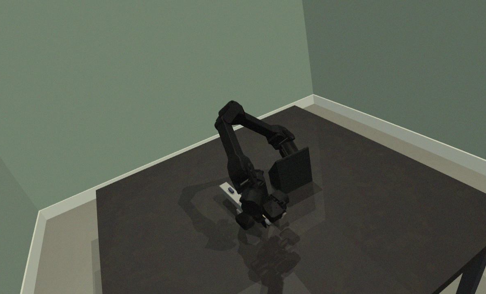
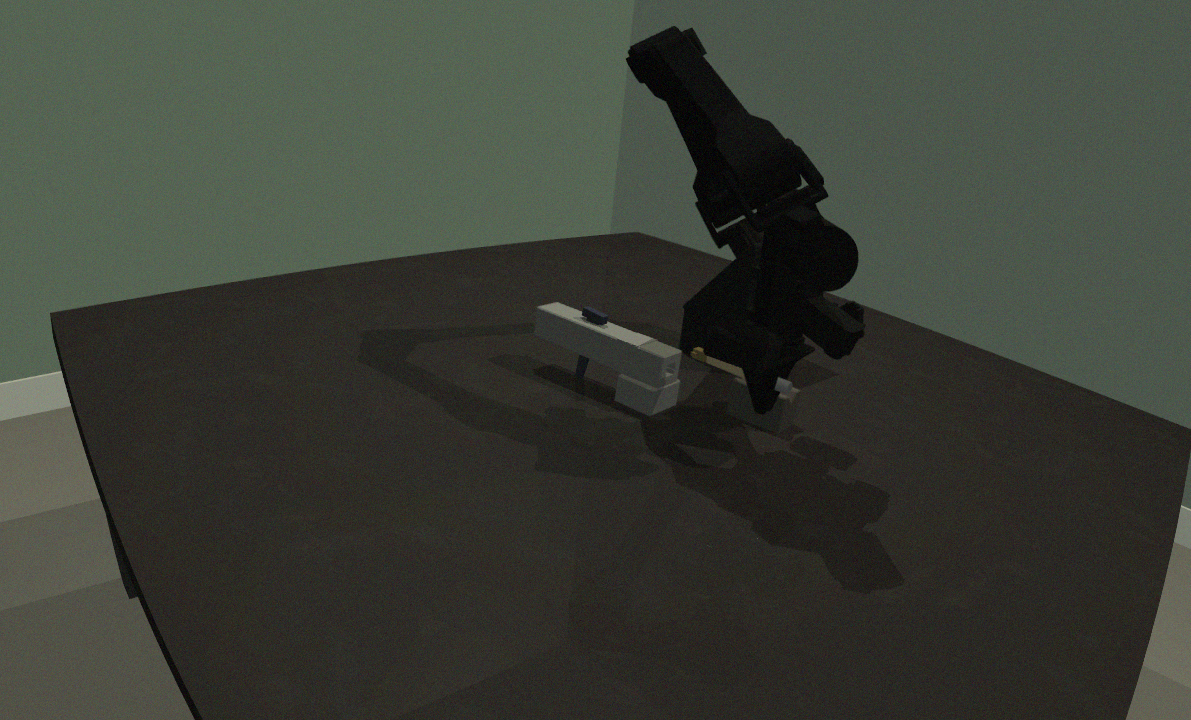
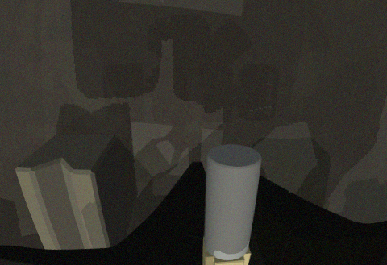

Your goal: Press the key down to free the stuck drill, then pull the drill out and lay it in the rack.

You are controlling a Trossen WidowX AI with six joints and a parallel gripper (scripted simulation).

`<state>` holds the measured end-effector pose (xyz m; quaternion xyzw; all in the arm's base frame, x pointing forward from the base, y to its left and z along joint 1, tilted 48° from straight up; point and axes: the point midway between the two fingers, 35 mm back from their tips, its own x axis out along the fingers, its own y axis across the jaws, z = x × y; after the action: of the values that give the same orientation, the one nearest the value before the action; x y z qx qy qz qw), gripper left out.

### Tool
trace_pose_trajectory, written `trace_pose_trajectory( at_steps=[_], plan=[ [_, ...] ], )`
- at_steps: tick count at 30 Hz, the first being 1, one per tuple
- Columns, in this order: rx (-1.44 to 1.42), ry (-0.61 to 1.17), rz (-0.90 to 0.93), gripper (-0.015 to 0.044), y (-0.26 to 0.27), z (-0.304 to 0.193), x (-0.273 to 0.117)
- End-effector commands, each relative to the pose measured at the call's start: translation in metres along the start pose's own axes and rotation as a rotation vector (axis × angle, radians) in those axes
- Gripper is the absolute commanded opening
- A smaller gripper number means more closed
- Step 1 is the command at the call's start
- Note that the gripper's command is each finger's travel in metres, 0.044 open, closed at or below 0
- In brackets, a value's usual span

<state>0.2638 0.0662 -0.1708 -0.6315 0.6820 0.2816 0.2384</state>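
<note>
With its wrist folded low, the black gripper (image 1: 264, 222) (image 2: 767, 401) (image 3: 212, 171) grips the grey-capped yellow drill (image 2: 723, 365) (image 3: 232, 200), mid-shaft hidden by fingers.

Key atop housing, on table.
Key (image 1: 231, 190) (image 2: 594, 315) on top of the housing (image 1: 227, 188) (image 2: 595, 335); drill (image 2: 720, 364) (image 3: 232, 200) beside housing, apart from it.

One matte-black jointed robot arm (image 1: 233, 146) (image 2: 733, 134), near-uniform in colour. Comprises: two long, straight-sided black links with bevelled edges; blocky, angular black elbow housing (image 1: 231, 111) (image 2: 671, 60); rounded black drum-shaped wrist housing (image 1: 251, 200) (image 2: 827, 255); thin black bracket (image 2: 807, 192) beside the wrist, narrow openings showing through; black two-finger gripper (image 1: 265, 220) (image 2: 771, 385) (image 3: 212, 171), fingers tapering to blunt points. Surface markings, screws and cables: too dark to tell.
</note>
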Motion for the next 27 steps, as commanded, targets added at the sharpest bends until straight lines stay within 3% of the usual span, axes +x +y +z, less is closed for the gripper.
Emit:
trace_pose_trajectory(
  at_steps=[1, 27],
  plan=[
    [0.006, -0.006, -0.001, 0.0000, -0.0007, 0.0004, -0.0033],
    [0.006, -0.006, -0.001, 0.0000, -0.0014, 0.0003, -0.0090]
  ],
)
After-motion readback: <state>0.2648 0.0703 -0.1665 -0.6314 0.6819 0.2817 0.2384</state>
